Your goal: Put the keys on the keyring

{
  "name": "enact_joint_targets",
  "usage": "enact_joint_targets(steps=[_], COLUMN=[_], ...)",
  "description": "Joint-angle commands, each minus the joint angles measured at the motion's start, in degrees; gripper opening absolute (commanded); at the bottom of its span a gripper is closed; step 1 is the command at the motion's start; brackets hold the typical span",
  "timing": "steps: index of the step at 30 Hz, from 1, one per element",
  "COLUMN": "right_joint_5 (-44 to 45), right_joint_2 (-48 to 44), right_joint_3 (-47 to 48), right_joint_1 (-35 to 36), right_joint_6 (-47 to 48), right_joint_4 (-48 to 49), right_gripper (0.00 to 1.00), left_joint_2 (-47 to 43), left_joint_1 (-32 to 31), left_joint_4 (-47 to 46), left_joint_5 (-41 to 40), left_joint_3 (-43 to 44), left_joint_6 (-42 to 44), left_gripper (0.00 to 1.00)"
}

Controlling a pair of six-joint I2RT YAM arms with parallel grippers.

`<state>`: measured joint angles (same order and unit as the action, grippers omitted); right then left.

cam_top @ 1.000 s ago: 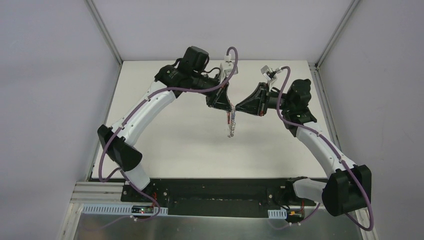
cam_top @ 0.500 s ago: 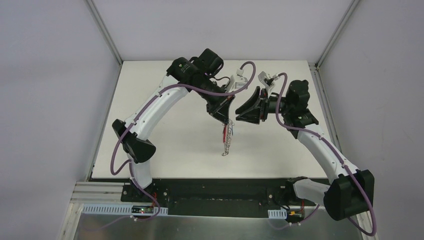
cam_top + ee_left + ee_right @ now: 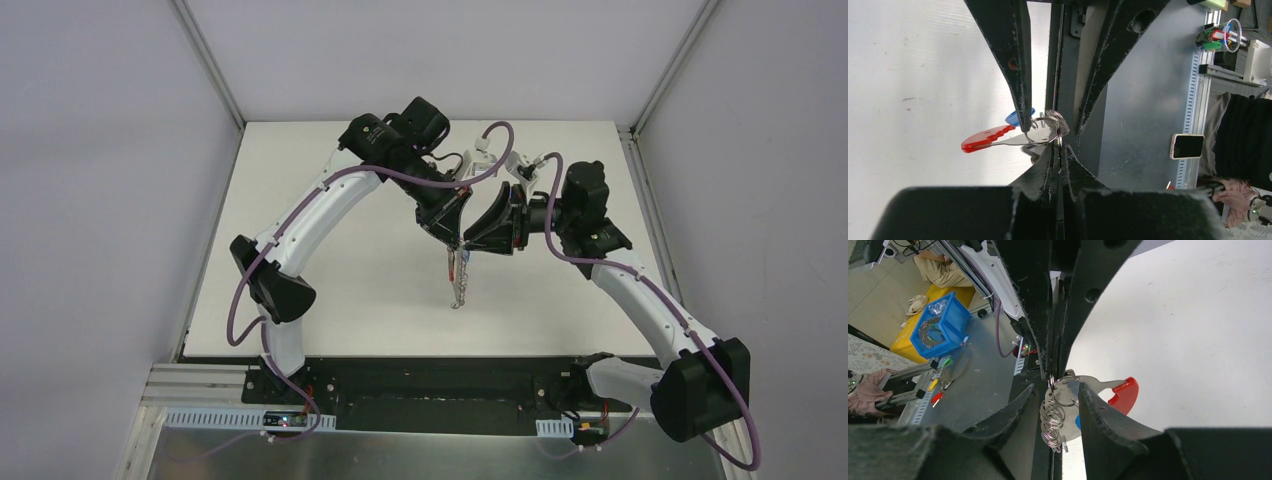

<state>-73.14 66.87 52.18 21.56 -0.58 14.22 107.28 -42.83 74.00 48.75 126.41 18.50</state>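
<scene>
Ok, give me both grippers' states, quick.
Left gripper: shut on the keyring.
Right gripper: open, jaws either side of the keyring, not clamping it.

Robotics lab: aluminium-framed enclosure (image 3: pixel 211 65), slotted cable duct (image 3: pixel 250 420), blue parts bin (image 3: pixel 960 322).

Keyring (image 3: pixel 1045 132): shiny metal rings w/ glossy red plastic-covered key; tabletop (image 3: pixel 923 75) matt white.

The white-shelled left arm (image 3: pixel 310 205) and white right arm (image 3: pixel 640 290) arched inward, tips almost meeting. The black two-finger left gripper (image 3: pixel 1059 150) was pinched tight on the silvery-ringed keyring with a red-and-metal key on it. The black right gripper (image 3: pixel 1058 390) stood parted, its fingers either side of the left's fingertips.
</scene>
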Motion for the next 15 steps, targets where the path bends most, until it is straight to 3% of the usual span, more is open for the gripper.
enact_joint_targets(steps=[1, 15], right_joint_5=[-1.3, -1.3], right_joint_2=[-1.0, 0.0], right_joint_3=[3.0, 2.6], right_joint_1=[0.7, 2.0], right_joint_6=[2.1, 2.6], right_joint_4=[0.4, -0.1], right_gripper=[0.36, 0.23], left_joint_2=[0.6, 0.7], left_joint_1=[-0.7, -0.7], left_joint_4=[-0.1, -0.8], left_joint_5=[2.6, 2.5], left_joint_3=[2.0, 1.3], left_joint_6=[-0.7, -0.9], left_gripper=[0.00, 0.00])
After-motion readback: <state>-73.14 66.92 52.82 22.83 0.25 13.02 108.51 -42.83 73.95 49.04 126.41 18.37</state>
